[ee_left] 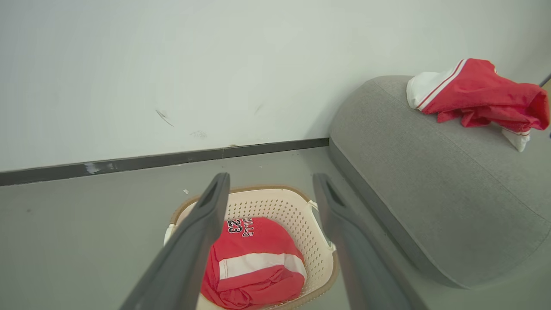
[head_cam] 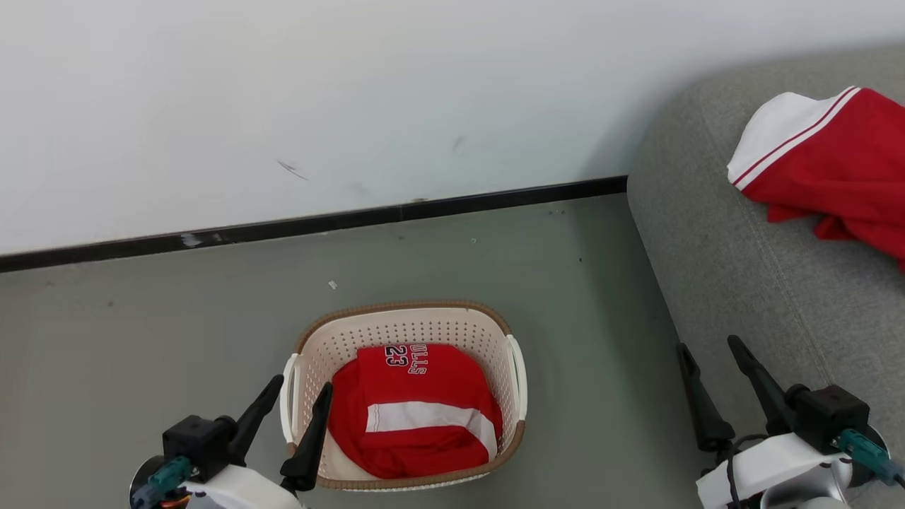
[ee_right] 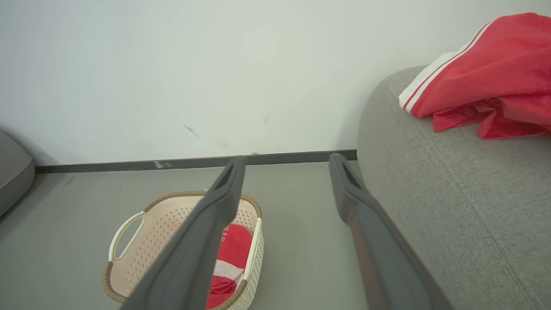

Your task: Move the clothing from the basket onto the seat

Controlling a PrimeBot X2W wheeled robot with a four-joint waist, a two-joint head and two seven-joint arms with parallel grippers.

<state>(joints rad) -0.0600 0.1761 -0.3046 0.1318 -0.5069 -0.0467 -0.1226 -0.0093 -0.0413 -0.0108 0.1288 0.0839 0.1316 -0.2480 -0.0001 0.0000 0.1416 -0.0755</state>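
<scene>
The left tool is empty, with its two dark fingers spread apart. In the head view it sits at the near left rim of the basket, which stands on the floor. The red jersey lies bunched in the basket's near half, with its white band uppermost and the "23" lettering toward the far wall. The right tool is also open and holds nothing. It sits well to the right, at the near edge of the grey seat, where a second red garment with white trim already lies at the far right. The step in hand looks like fetching the jersey, and the left tool is the better placed for it. It should come down over the middle of the heap and close on a raised fold, away from the perforated wall. A straight lift until the hem clears the rim matters, because the light basket could snag and rise with the cloth. The jersey then goes right, onto bare upholstery.
</scene>
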